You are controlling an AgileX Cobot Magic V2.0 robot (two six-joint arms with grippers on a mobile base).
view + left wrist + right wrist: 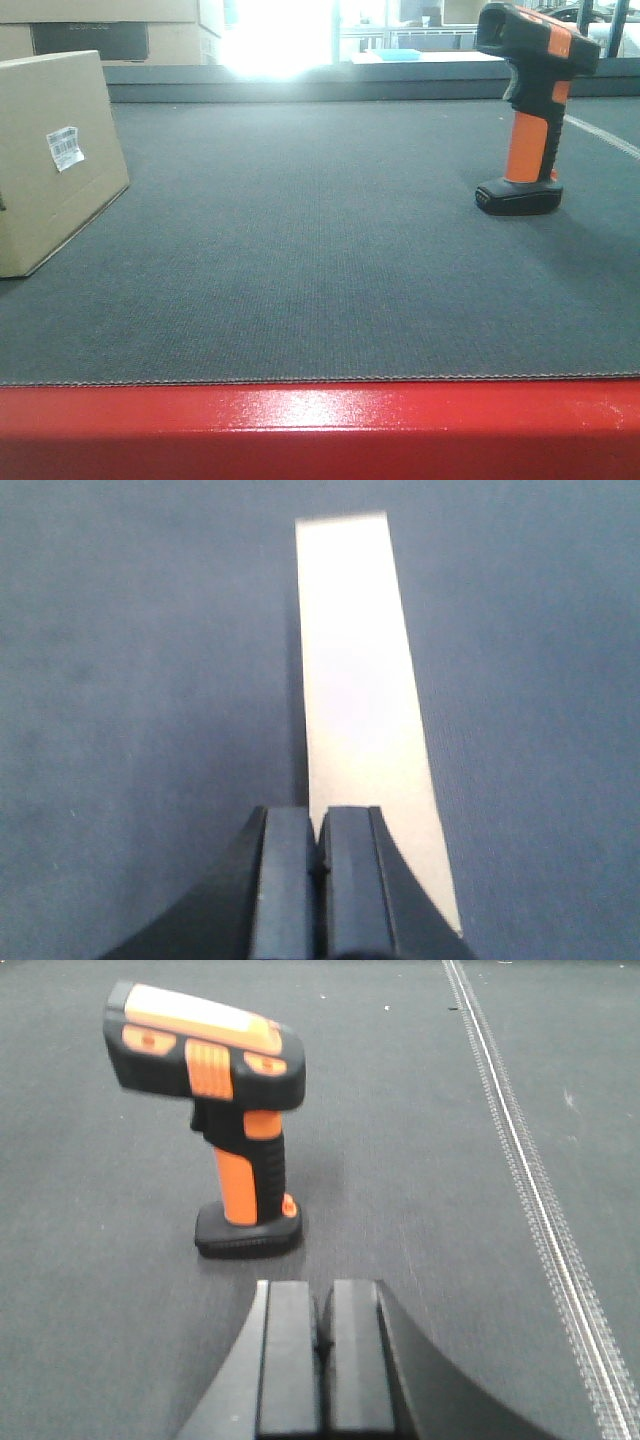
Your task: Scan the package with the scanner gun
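Status: nothing of the task is done yet, as far as the views show. No scan has been attempted and neither tool has hold of anything.

Left side. The package (50, 155) sits at 9 o'clock of the front view, resting on the dark mat (320, 250), its white barcode label (65, 147) facing toward the centre. The left gripper (320, 865) has its jaws pressed together and empty; it hangs at the near end of the package's pale top (365, 710), running away toward 12 o'clock.

Right side. The scanner gun (530, 110) stands upright on its flat foot at 2 o'clock of the front view, well apart from the package. The right gripper (320, 1345) is closed and empty, just short of the scanner gun, which lies toward its 11 o'clock.

Remaining, by judgement: open, grasp the handle, lift, aim at the label.

Surroundings: cardboard boxes (110, 35) with a dark panel at 11 o'clock behind the mat; a red edge (320, 430) at 6 o'clock. The mat between scanner and package shows nothing in the way.
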